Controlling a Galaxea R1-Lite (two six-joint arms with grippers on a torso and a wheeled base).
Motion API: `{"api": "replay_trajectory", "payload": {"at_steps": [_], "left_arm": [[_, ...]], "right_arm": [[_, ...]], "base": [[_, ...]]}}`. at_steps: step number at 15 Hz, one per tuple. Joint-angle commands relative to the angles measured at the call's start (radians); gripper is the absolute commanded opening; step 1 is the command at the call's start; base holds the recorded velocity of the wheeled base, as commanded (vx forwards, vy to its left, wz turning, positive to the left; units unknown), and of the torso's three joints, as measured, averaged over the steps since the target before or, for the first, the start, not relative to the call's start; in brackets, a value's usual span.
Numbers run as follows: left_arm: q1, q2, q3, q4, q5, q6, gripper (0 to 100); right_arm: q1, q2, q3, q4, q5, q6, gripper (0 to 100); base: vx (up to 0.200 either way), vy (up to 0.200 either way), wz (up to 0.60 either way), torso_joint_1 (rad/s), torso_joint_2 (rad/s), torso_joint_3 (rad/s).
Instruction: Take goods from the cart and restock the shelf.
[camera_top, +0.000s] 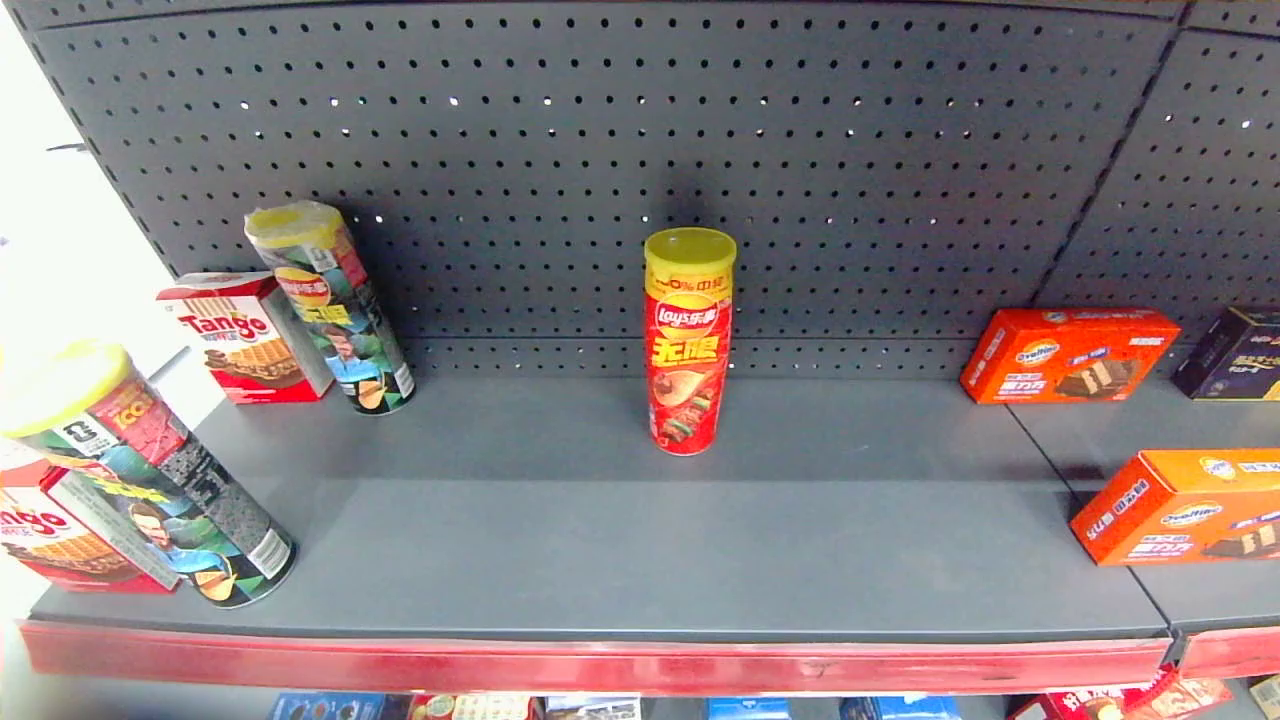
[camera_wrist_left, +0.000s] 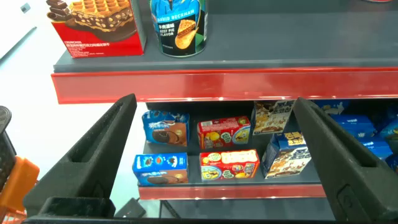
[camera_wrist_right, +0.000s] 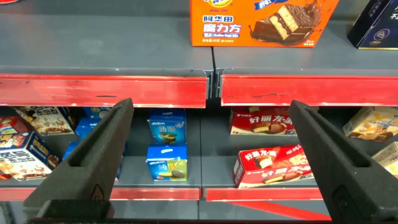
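Observation:
A red chip can with a yellow lid (camera_top: 688, 340) stands upright mid-shelf near the pegboard back. The grey shelf (camera_top: 620, 540) has a red front strip. My left gripper (camera_wrist_left: 214, 155) is open and holds nothing; it hangs in front of the shelf's red edge (camera_wrist_left: 224, 84), facing the lower shelf. My right gripper (camera_wrist_right: 214, 155) is open too, with nothing between its fingers, below the shelf edge under an orange chocolate box (camera_wrist_right: 261, 22).
At the shelf's left stand two dark chip cans (camera_top: 335, 305) (camera_top: 150, 480) and two red wafer boxes (camera_top: 245, 340) (camera_top: 50, 540). Orange boxes (camera_top: 1070, 352) (camera_top: 1185, 505) and a dark box (camera_top: 1235, 352) sit at right. Small snack boxes (camera_wrist_left: 227, 149) fill the lower shelf. An orange cart part (camera_wrist_left: 15, 186) shows at the edge.

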Motion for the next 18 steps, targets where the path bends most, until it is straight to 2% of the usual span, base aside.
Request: {"api": "replay_trajectory", "payload": {"at_steps": [1, 10, 18], "left_arm": [[0.0, 0.001, 0.0, 0.0, 0.0, 0.0, 100], [0.002, 0.0, 0.0, 0.0, 0.005, 0.0, 100], [0.0, 0.001, 0.0, 0.001, 0.005, 0.0, 100]], "right_arm": [[0.001, 0.001, 0.0, 0.0, 0.0, 0.002, 100], [-0.001, 0.001, 0.0, 0.0, -0.001, -0.001, 100], [-0.001, 0.001, 0.0, 0.0, -0.003, 0.0, 100]], "base": [[0.0, 0.0, 0.0, 0.0, 0.0, 0.0], [0.0, 0.0, 0.0, 0.0, 0.0, 0.0], [0.0, 0.0, 0.6, 0.005, 0.0, -0.001]]}}
